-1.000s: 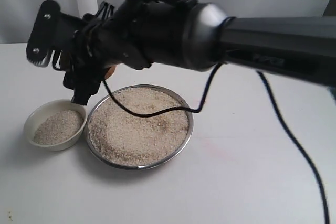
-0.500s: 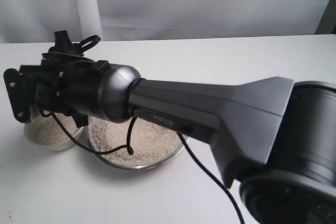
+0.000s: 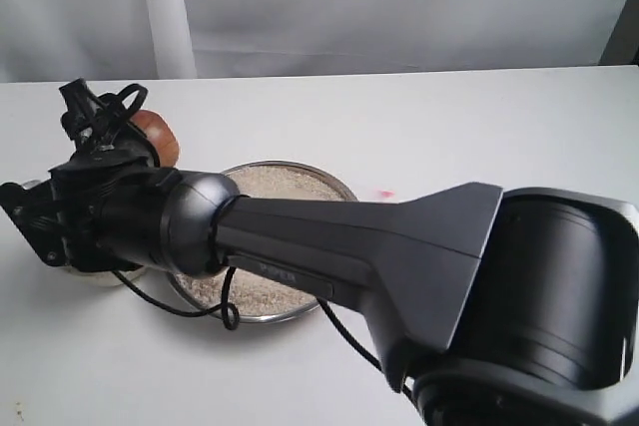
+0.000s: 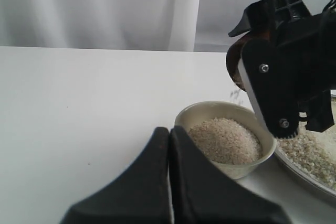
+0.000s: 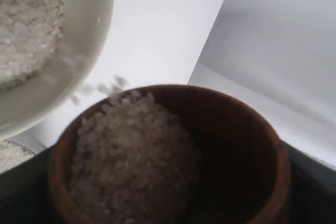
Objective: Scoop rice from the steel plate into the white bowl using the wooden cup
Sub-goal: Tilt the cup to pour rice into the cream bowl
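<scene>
The right arm's black claw [image 3: 112, 119] is clamping the small, rounded, reddish-brown wooden cup [image 5: 220, 145] between its fingers, holding it just above the rim of the small cream-white ceramic bowl [image 4: 210, 106]. The cup is leaning well off upright, its long axis slanting and its dark mouth pointing toward the bowl. In the exterior view only its rounded brown side is showing above the arm. Pale uncooked rice grains [image 5: 131, 156] are piling against the cup's lower lip, and a few are dropping off it toward the bowl, which is holding a grainy mound. The wide, shiny steel plate [image 3: 334, 180] is sitting just beside the bowl on the white table [image 3: 479, 127], heaped with rice. The left arm's black claw [image 4: 169, 182] is hovering low near the bowl, its fingers pressed together on nothing.
</scene>
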Available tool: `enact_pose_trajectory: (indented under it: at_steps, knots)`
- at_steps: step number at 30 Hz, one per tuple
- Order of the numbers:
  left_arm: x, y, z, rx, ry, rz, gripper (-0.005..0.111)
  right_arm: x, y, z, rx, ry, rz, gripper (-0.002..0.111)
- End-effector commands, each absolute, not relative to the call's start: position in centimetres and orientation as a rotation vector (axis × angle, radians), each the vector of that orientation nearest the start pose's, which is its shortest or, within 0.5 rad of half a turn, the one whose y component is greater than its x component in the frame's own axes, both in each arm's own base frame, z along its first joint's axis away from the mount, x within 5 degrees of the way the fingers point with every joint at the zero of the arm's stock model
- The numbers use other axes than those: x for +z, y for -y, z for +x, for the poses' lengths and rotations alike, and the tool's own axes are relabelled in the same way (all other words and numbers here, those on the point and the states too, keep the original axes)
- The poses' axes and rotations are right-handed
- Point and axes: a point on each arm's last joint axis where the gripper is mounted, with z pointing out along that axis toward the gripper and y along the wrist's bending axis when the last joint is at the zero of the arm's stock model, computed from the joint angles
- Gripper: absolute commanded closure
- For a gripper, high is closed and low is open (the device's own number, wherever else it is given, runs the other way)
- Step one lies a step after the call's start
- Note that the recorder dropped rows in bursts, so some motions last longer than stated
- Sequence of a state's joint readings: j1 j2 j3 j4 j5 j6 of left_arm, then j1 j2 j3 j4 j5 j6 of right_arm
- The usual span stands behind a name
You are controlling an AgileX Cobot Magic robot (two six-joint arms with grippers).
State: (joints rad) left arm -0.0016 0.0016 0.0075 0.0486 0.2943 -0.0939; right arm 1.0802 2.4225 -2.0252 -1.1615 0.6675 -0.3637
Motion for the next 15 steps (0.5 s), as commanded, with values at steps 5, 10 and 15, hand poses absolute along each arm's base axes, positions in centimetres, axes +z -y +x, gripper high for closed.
enact_pose_trajectory:
  at_steps: [5, 10, 15]
  knots:
    - [18.75, -0.09, 5.47, -0.032, -1.767, -0.053, 0.107, 19.25, -46.18, 30.05, -0.897, -0.881, -1.921, 0.108]
    - [18.75, -0.09, 5.47, -0.032, -1.767, -0.053, 0.107, 19.48, -46.21, 30.14, -0.936, -0.838, -1.918, 0.108]
    - [18.75, -0.09, 5.47, -0.032, -1.767, -0.053, 0.107, 19.8, -46.35, 30.22, -0.98, -0.767, -1.914, 0.108]
